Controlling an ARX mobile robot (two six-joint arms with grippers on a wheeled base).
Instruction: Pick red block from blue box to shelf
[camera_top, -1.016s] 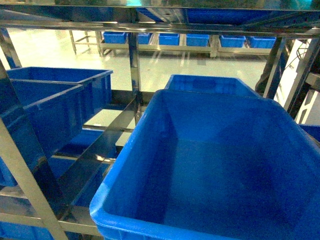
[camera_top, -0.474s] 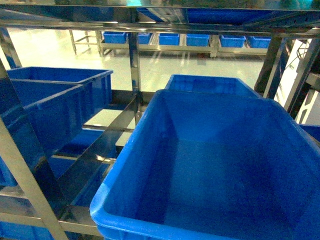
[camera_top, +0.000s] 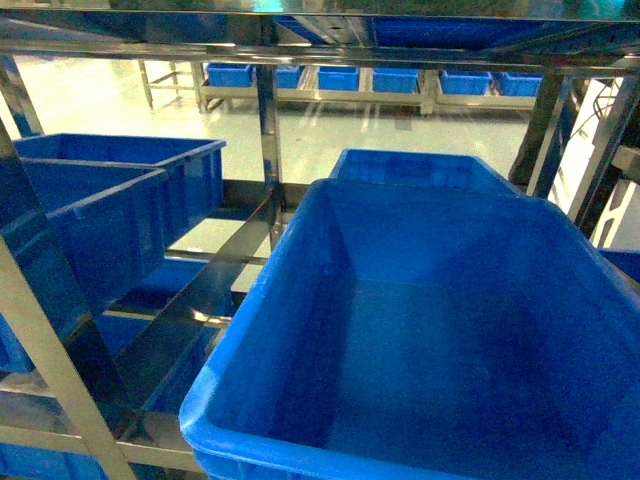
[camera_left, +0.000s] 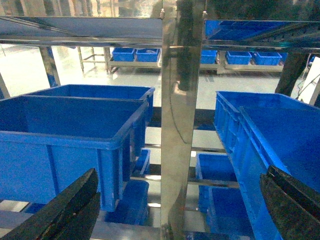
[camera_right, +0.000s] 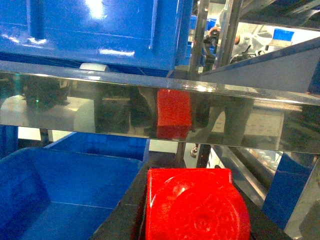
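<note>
In the head view I see a big blue crate (camera_top: 420, 330) in front of me, with smooth inner walls, and behind it a second crate (camera_top: 420, 168). On the left stand two more dark blue crates (camera_top: 110, 215) between the shiny posts of the shelf (camera_top: 268, 130). Neither gripper appears in this view, and I read no label or writing on any crate.

In the left wrist view the left gripper (camera_left: 175, 210) has its two dark fingers (camera_left: 65, 210) far apart at the bottom corners, with nothing between them; it is released. A steel post of the shelf stands upright in the middle, a blue crate to each side of it. Far behind, a row of small blue bins (camera_left: 135, 54) sits on a low rack. No text is readable here.

In the right wrist view the red block (camera_right: 196, 205) fills the bottom of the picture, seated between the dark fingers of the right gripper (camera_right: 195, 210), which grasps it. Just above runs a horizontal steel rail (camera_right: 100, 107) of the shelf, and a red reflection of the block shows on it. Below left lies a blue box (camera_right: 60, 190). I find no brand mark on the block
</note>
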